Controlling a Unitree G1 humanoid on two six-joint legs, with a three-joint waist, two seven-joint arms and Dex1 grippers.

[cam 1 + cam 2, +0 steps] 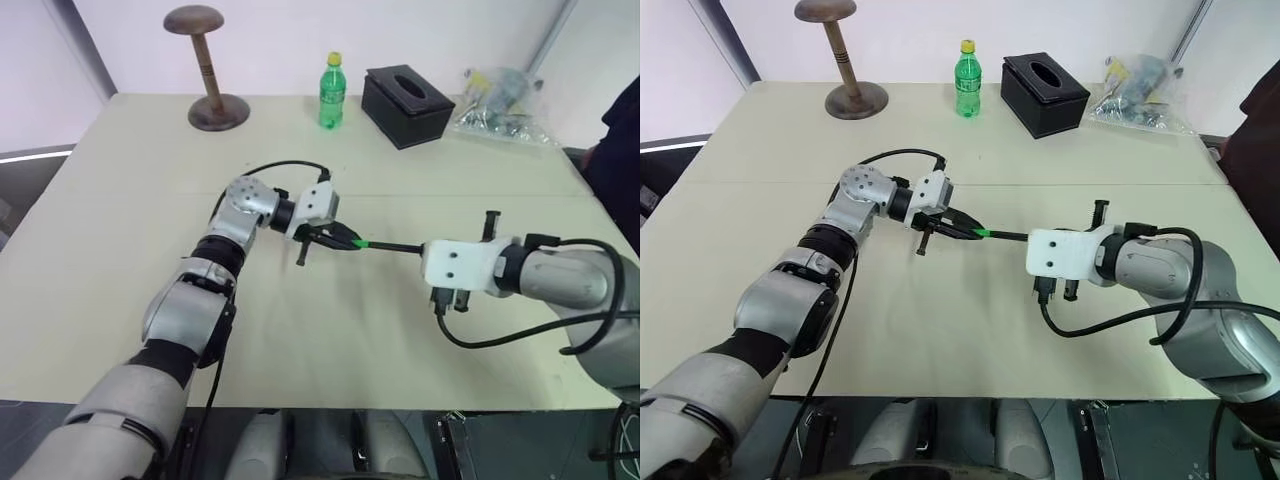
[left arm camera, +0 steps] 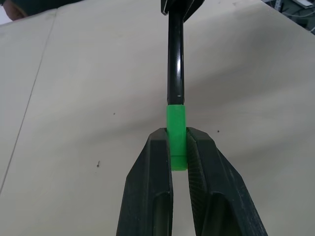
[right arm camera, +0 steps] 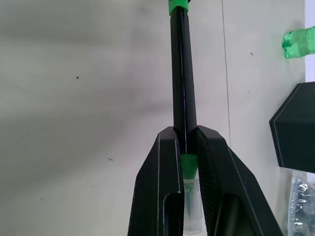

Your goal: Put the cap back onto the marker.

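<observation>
Both grippers meet above the middle of the pale table (image 1: 120, 260). My left gripper (image 1: 345, 240) is shut on the small bright green cap (image 2: 176, 123), which pokes out past its black fingertips (image 2: 155, 162). The thin black marker (image 1: 395, 247) runs level from the cap to my right gripper (image 1: 425, 251), which is shut on the marker's rear end. In the left wrist view the marker (image 2: 175, 64) runs straight into the cap with no gap showing. In the right wrist view the marker (image 3: 182, 73) leaves my fingers (image 3: 157, 172) and ends at the cap (image 3: 178, 6).
Along the table's far edge stand a wooden hat stand (image 1: 210, 75), a green bottle with a yellow lid (image 1: 331, 92), a black tissue box (image 1: 407, 105) and a clear plastic bag of items (image 1: 500, 105). A person's dark sleeve (image 1: 618, 150) shows at the right edge.
</observation>
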